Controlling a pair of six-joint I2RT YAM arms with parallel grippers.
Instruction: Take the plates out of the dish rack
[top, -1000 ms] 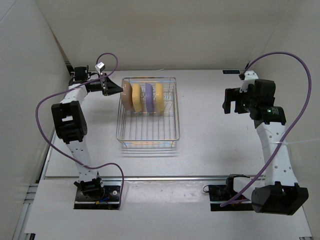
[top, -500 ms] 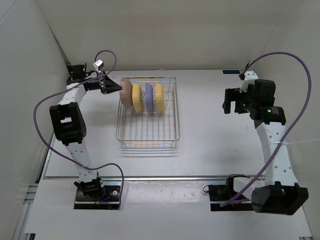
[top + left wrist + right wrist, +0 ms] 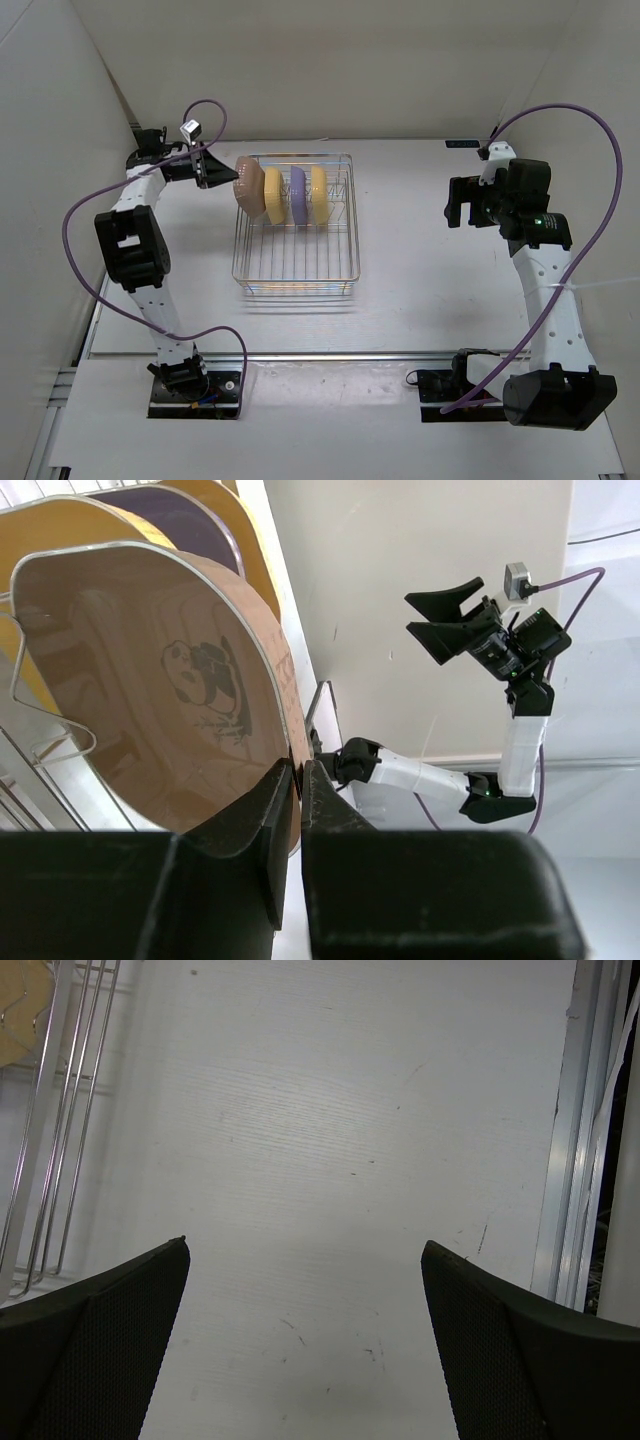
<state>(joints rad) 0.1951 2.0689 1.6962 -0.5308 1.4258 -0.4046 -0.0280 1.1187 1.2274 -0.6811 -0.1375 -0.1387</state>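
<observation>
While the left fingers [image 3: 255, 840] clamp the tan-pink plate [image 3: 247, 180] by its rim, it stands on edge at the rack's [image 3: 297, 284] far-left corner. The right fingers [image 3: 100, 1360] gape empty.

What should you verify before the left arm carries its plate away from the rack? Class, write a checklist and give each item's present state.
1. Left pincer shut on the rim of the tan-pink plate: ok.
2. Tan-pink plate free of the dish rack wires: cannot tell; from above it overlaps the rack's left edge.
3. Left yellow plate, purple plate and right yellow plate upright in the rack: ok.
4. Right pincer open, apart from the rack: ok.
</observation>
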